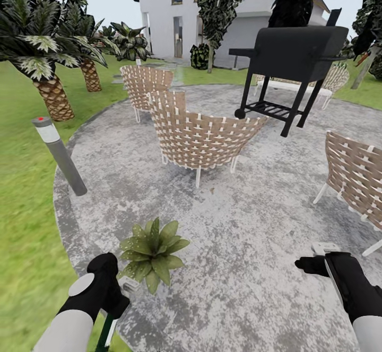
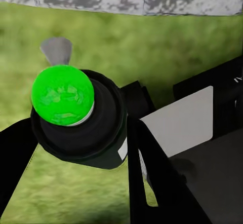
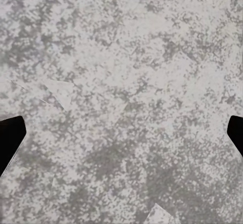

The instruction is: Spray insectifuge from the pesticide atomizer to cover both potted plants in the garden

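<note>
1 potted plant (image 1: pixel 153 250), low green rosette on patio (image 1: pixel 254 246) at 7 o'clock. 4 wicker chairs (image 1: pixel 199 137). Left gripper (image 1: pixel 114 301) clamps 1 atomizer (image 2: pixel 76 117), dark green btl, bright green cap. Right gripper (image 1: pixel 318 259) spread wide, empty.

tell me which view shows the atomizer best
The left wrist view: the pesticide atomizer sits close up between the left gripper fingers, bright green top facing the camera. The head view catches just its lower end under the hand.

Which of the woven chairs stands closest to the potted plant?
The middle woven chair, its curved back toward the camera, directly beyond the potted plant. The chair behind it and the right-edge chair stand farther off.
</note>
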